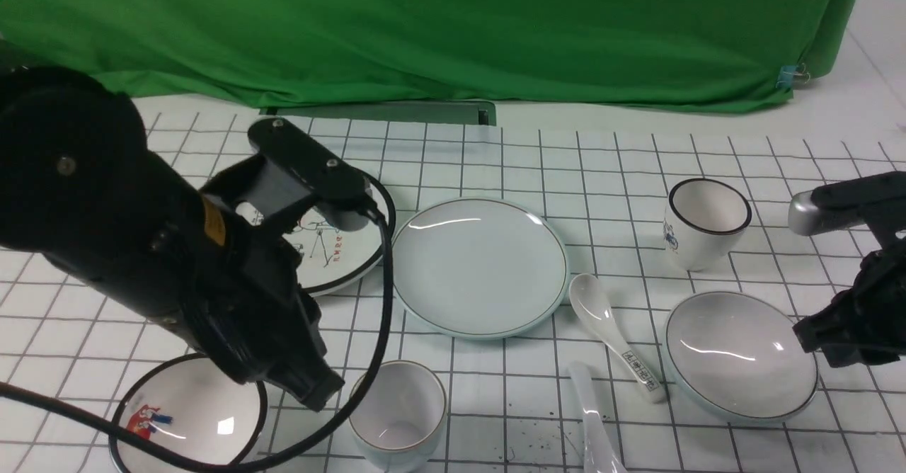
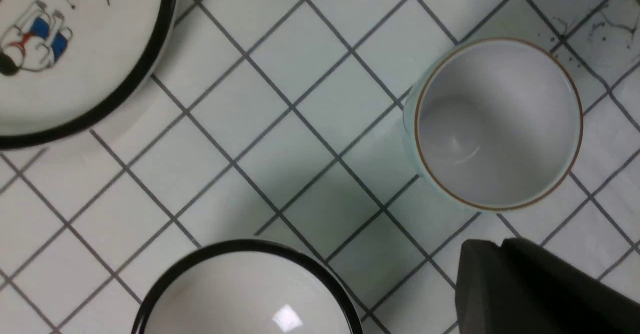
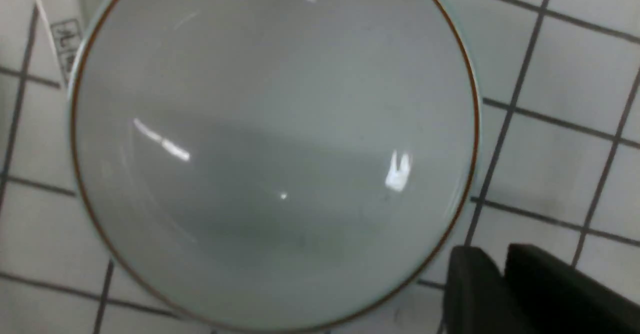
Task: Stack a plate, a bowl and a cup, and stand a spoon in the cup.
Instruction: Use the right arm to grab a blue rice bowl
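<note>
The plain plate [image 1: 480, 268] lies mid-table. To its right sits the plain bowl [image 1: 736, 360], filling the right wrist view [image 3: 270, 144]. My right gripper [image 1: 810, 335] hovers at the bowl's right rim; its fingertips [image 3: 500, 256] stand slightly apart, open, with nothing between them. The plain cup [image 1: 398, 413] stands upright near the front edge, also in the left wrist view [image 2: 500, 124]. My left gripper [image 1: 320, 388], just left of that cup, is shut and empty [image 2: 500, 246]. The plain spoon [image 1: 593, 423] lies by the front edge, partly cut off by the frame.
A printed-handle spoon [image 1: 616, 335] lies between plate and bowl. A black-rimmed cup [image 1: 708, 221] stands behind the bowl. The cartoon plate [image 1: 340, 246] lies partly behind my left arm. A black-rimmed bowl [image 1: 191, 423] sits front left. Green cloth [image 1: 453, 27] closes the back.
</note>
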Action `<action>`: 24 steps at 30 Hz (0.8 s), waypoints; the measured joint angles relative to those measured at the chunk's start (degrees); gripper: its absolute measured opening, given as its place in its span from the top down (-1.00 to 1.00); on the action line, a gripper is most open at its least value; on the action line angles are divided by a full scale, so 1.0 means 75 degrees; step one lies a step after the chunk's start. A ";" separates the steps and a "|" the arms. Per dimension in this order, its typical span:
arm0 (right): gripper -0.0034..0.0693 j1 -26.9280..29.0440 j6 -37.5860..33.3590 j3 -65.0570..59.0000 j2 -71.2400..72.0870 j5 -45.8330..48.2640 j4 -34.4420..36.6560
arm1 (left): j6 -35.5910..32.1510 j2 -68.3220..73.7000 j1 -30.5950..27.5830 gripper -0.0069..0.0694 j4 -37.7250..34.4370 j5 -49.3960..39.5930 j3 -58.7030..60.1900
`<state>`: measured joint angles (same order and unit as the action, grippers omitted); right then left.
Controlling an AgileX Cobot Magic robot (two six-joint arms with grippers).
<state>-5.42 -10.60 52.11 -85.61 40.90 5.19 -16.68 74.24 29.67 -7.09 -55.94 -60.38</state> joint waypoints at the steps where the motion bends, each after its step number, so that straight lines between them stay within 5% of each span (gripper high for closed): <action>1: 0.24 0.0000 0.0000 0.0000 -0.0076 -0.0102 0.0017 | 0.0000 0.0000 0.0000 0.89 0.0000 0.0040 0.0000; 5: -0.33 0.0000 0.0090 0.0000 -0.0571 -0.0871 0.0094 | 0.0000 0.0000 0.0000 0.89 0.0000 0.0365 0.0000; 8: -0.41 0.0000 0.0127 0.0000 -0.0839 -0.1135 0.0094 | 0.0000 0.0000 0.0000 0.89 0.0060 0.0480 0.0000; 12: -0.17 0.0000 0.0205 0.0003 -0.1425 -0.1401 0.0104 | 0.0000 0.0000 0.0000 0.89 0.0333 0.0646 0.0000; 16: 0.46 0.0025 0.0229 0.0097 -0.1430 -0.1372 0.0226 | 0.0000 0.0000 0.0000 0.89 0.0562 0.0656 0.0000; 24: 0.71 -0.0315 -0.0771 0.0846 -0.0553 -0.0242 0.1084 | 0.0000 0.0000 0.0000 0.89 0.0828 0.0649 0.0000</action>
<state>-7.79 -16.38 58.45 -89.75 39.09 13.32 -16.68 74.24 29.67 -0.88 -51.08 -60.38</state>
